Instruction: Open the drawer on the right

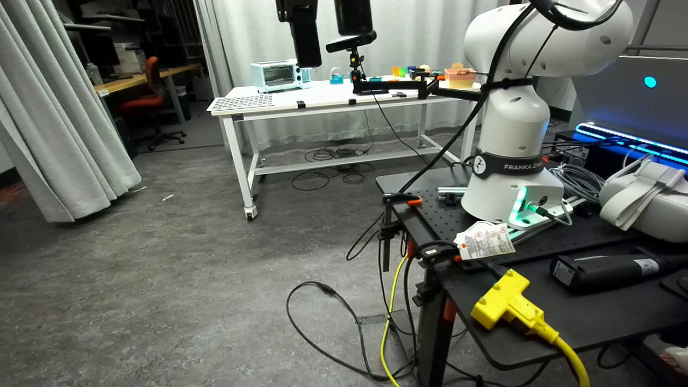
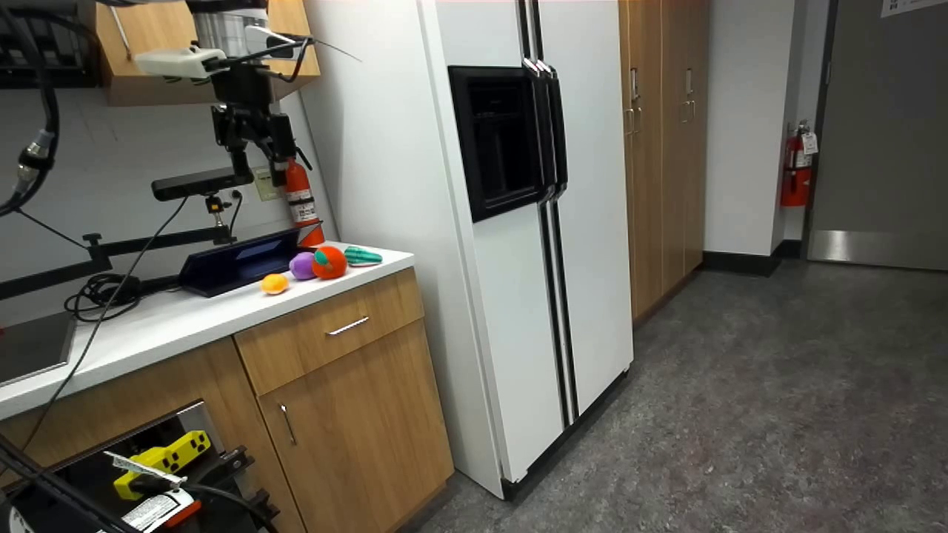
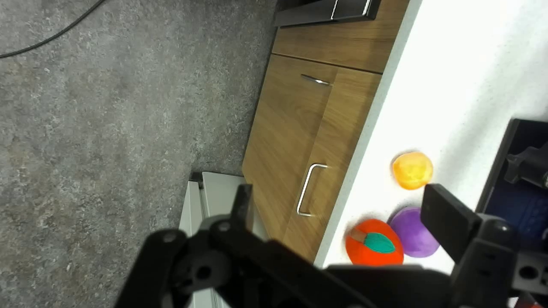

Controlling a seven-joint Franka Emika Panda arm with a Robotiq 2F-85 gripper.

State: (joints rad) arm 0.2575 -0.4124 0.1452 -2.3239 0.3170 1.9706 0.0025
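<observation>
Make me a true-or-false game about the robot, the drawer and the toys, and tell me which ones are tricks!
1. The drawer is shut. True.
2. The end effector is open. True.
3. The end effector is touching the drawer. False: it hangs higher up, apart from the drawer.
4. The red toy lies on the counter. True.
5. The counter is black. False: the counter is white.
6. The red toy is all one colour. False: it has a green leaf.
</observation>
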